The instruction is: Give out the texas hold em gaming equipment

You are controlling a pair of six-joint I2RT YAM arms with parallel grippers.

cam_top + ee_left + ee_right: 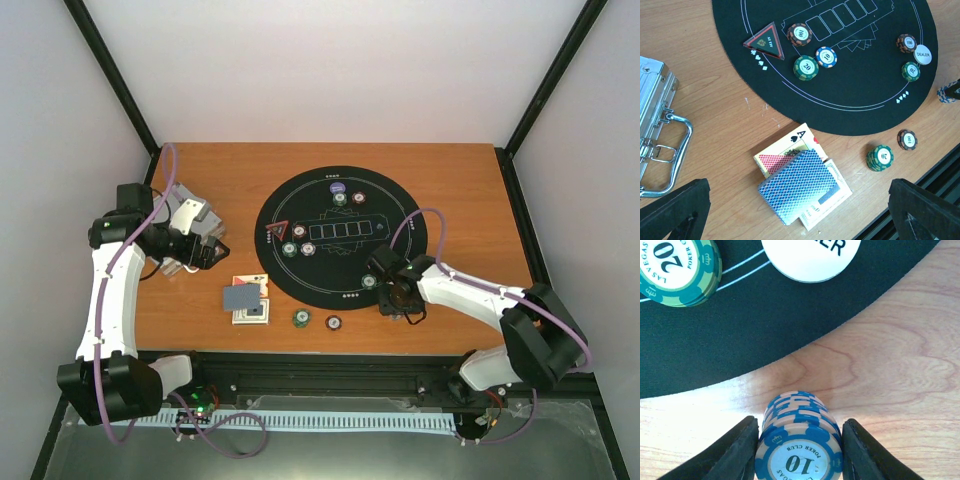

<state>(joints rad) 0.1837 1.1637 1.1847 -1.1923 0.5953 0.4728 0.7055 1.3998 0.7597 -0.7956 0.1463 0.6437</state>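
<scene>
Blue-white striped poker chip stack [799, 460] at 5 o'clock off round black mat [740, 330]; right gripper [801, 424] fingers narrow, flanking it, contact unclear; off-centre squeeze may topple chips; left gripper [799, 185] wide

"DEALER" on white button [922, 54], "10" on blue chips [799, 462]

The worktop [440, 170] holds a black mat [340, 272], a silver case [190, 215], a pile of cards [246, 298], a green chip [300, 318], a brown chip [333, 322] and stacked blue chips [799, 450].
</scene>
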